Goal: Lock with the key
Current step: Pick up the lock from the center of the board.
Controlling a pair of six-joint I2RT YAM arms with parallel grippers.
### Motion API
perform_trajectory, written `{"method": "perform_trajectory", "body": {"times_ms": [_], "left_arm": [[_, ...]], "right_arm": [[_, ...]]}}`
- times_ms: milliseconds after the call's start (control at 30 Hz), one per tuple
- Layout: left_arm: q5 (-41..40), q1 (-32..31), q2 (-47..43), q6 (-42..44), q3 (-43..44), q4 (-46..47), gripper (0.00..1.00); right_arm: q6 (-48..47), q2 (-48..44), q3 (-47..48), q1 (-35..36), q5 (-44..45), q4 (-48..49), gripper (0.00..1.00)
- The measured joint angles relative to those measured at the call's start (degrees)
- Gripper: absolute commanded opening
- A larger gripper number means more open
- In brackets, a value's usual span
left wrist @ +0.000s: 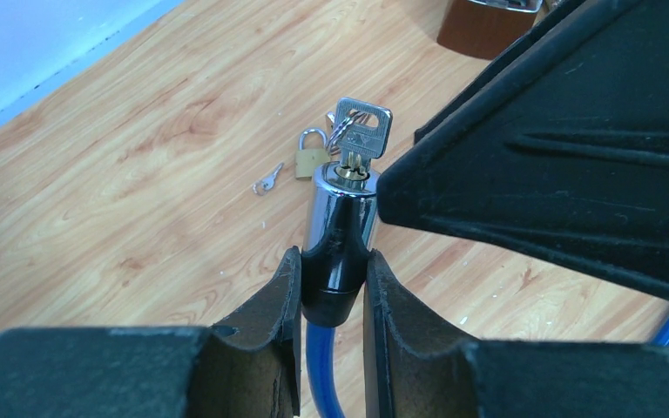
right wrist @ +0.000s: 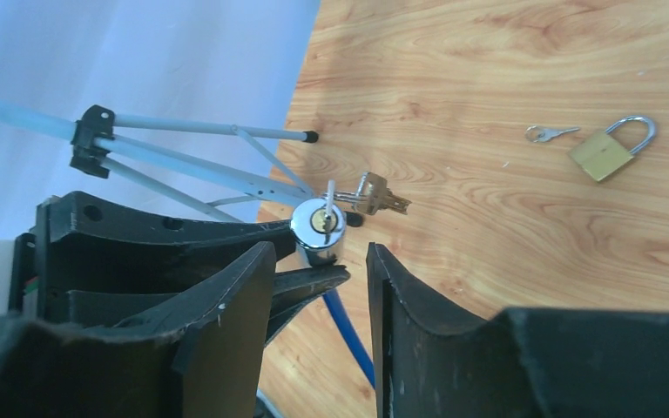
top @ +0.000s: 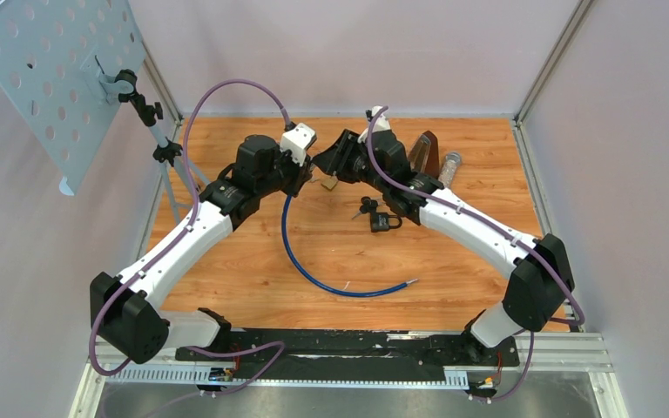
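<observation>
A blue cable lock [top: 314, 272] lies in a loop on the wooden table. My left gripper [left wrist: 333, 279] is shut on the black collar of its chrome cylinder head [left wrist: 344, 209] and holds it up off the table. A silver key [left wrist: 361, 135] is in the keyhole, with more keys hanging from its ring. In the right wrist view the cylinder [right wrist: 318, 228] faces the camera with the key [right wrist: 329, 198] in it. My right gripper [right wrist: 319, 250] is open, its jaws on either side just in front of the cylinder, touching nothing. It fills the right of the left wrist view [left wrist: 557, 148].
A small brass padlock [right wrist: 610, 152] and its loose key [right wrist: 550, 133] lie on the table beyond the grippers. A black padlock with keys [top: 381, 222] lies under the right arm. A brown block [top: 425, 152] and a clear tube [top: 449, 165] stand at the back right. A perforated panel on a tripod [top: 52, 78] stands at the left.
</observation>
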Motion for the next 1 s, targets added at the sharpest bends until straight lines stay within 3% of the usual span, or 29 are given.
{"method": "perform_trajectory", "body": {"times_ms": [767, 867, 933, 967, 1000], "left_arm": [[4.1, 0.0, -1.1, -0.1, -0.3, 0.4, 0.0], [5.0, 0.0, -1.7, -0.1, -0.5, 0.4, 0.0], [5.0, 0.0, -2.0, -0.2, -0.6, 0.4, 0.13], [4.9, 0.1, -2.2, -0.2, -0.6, 0.4, 0.27], [4.8, 0.1, -2.4, -0.3, -0.6, 0.4, 0.33]], "right_arm": [[-1.9, 2.3, -0.5, 0.9, -1.8, 2.4, 0.35], [-1.8, 2.5, -0.5, 0.8, -2.3, 3.3, 0.17], [-1.8, 2.5, -0.5, 0.9, -2.9, 3.9, 0.05], [-1.9, 2.5, -0.5, 0.9, -3.0, 4.2, 0.01], [-1.9, 2.5, -0.6, 0.9, -3.0, 4.5, 0.0]]}}
